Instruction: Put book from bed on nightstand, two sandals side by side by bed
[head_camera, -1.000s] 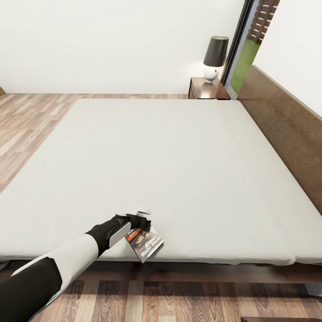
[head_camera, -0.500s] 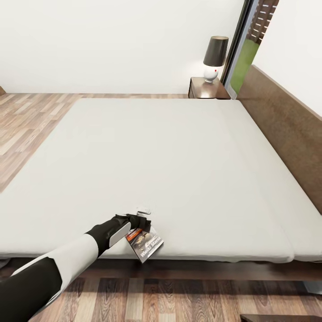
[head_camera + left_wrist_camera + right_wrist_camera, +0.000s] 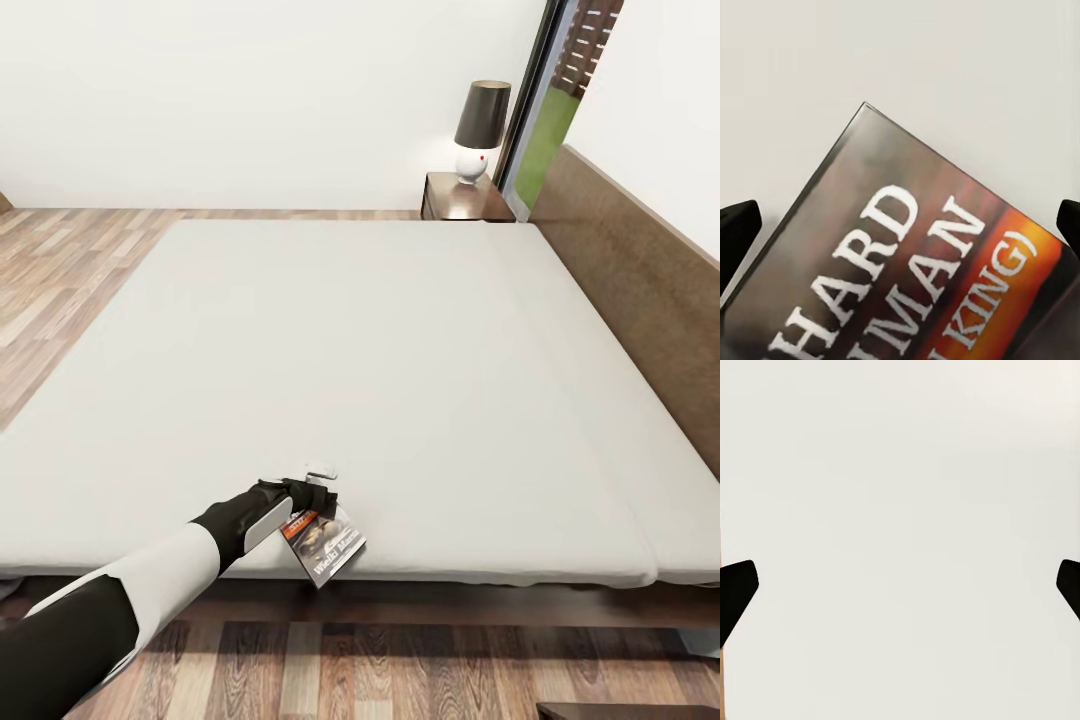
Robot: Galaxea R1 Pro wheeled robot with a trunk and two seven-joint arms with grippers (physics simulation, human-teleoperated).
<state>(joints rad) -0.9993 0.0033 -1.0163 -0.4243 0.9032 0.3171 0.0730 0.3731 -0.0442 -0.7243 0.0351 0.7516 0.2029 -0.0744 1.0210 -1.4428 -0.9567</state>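
Book (image 3: pixel 325 543) lies at the bed's (image 3: pixel 420 380) near edge, right under the left gripper (image 3: pixel 312 497), whose jaws stand wide apart, straddling it, nothing grasped. Far beyond, nightstand (image 3: pixel 462 198) with lamp (image 3: pixel 480 130). Book transfer not done; sandals unplaced. Right gripper (image 3: pixel 900 589) open, empty.

Ahead of me a table lamp (image 3: pixel 480 130) with a dark shade and a round white base stands upright in the far corner. Behind it runs a plain white wall (image 3: pixel 250 100). To the right of the lamp I see a tall glass door (image 3: pixel 548 110) with a dark frame, and green beyond it. Wood-plank floor (image 3: pixel 60 270) spreads on my left and continues close below me.
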